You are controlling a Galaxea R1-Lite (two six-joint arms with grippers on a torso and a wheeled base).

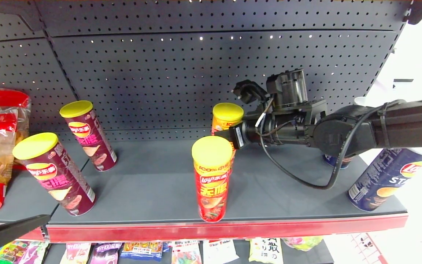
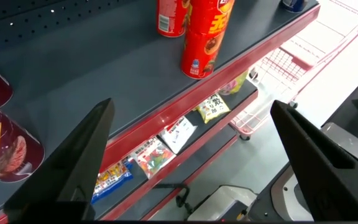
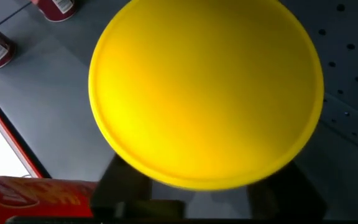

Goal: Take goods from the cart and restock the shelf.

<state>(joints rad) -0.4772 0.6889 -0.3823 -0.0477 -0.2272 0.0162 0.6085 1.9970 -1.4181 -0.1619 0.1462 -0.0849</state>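
Pinching the orange can (image 1: 226, 114) about its upper body, apparently, with the right hand (image 1: 230, 136) at its right side. Standing upright, long axis vertical, at the far middle of the shelf (image 1: 152, 176), behind the red can (image 1: 211, 183) at the near edge. Probably calling for release and a rightward retreat. Holding the left hand (image 2: 188, 118) spread, empty, low at the near left, well apart.

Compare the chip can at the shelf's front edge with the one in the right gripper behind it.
The front can has a red body; the rear can shows orange under its lid. The front can stands free at the shelf edge; the rear can is held by the right gripper, farther back. Both stand upright with yellow lids.
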